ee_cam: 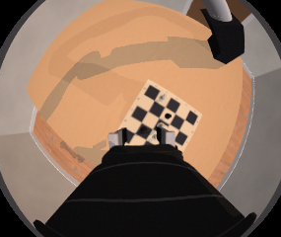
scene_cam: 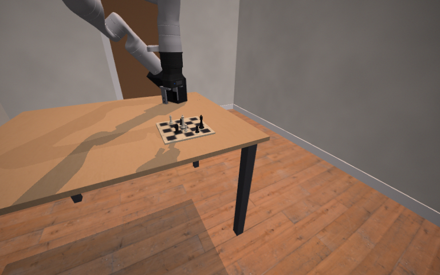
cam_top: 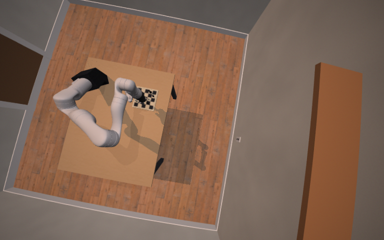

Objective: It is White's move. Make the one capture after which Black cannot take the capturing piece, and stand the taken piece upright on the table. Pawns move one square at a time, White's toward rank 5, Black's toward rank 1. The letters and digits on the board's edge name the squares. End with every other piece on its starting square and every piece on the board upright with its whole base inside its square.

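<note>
A small chessboard lies on the wooden table near its right edge; it also shows in the overhead view and the wrist view. White pieces stand at the board's far and middle squares. A tall black piece stands at the far right, a black pawn in front of it, and another black piece at the left middle. My gripper is open and empty. It points straight down, well above the board's far left part.
The arm's black base stands on the table's far right corner. The table's right edge lies close behind the board. A wall and a brown door are behind the table.
</note>
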You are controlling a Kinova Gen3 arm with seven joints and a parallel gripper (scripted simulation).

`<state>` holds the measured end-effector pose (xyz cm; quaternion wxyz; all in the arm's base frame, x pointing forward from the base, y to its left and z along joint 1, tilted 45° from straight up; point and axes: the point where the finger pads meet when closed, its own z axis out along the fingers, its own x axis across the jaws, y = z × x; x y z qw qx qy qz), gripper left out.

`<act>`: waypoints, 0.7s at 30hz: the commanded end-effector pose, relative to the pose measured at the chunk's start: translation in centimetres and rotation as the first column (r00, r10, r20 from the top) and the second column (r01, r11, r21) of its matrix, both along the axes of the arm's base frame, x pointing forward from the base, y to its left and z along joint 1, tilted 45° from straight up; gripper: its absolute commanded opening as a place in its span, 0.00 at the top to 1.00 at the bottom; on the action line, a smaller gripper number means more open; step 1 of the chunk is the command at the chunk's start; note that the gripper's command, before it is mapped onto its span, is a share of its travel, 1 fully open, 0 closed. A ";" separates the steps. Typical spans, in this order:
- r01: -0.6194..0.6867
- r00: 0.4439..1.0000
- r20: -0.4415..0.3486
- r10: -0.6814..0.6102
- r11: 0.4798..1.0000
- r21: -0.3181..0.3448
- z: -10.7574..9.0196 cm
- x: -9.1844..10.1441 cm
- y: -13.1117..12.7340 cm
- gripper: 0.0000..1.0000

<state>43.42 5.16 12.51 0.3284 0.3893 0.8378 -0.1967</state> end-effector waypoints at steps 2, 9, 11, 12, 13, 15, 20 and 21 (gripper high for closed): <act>-0.038 0.999 -0.002 0.038 0.999 -0.009 -0.2 -0.1 1.2 0.00; -0.042 0.999 -0.001 0.042 0.999 -0.010 -0.2 0.0 1.3 0.00; -0.042 0.999 -0.001 0.042 0.999 -0.010 -0.2 0.0 1.3 0.00; -0.042 0.999 -0.001 0.042 0.999 -0.010 -0.2 0.0 1.3 0.00; -0.042 0.999 -0.001 0.042 0.999 -0.010 -0.2 0.0 1.3 0.00; -0.042 0.999 -0.001 0.042 0.999 -0.010 -0.2 0.0 1.3 0.00; -0.042 0.999 -0.001 0.042 0.999 -0.010 -0.2 0.0 1.3 0.00; -0.041 0.999 -0.001 0.041 0.999 -0.010 -0.2 0.0 1.3 0.00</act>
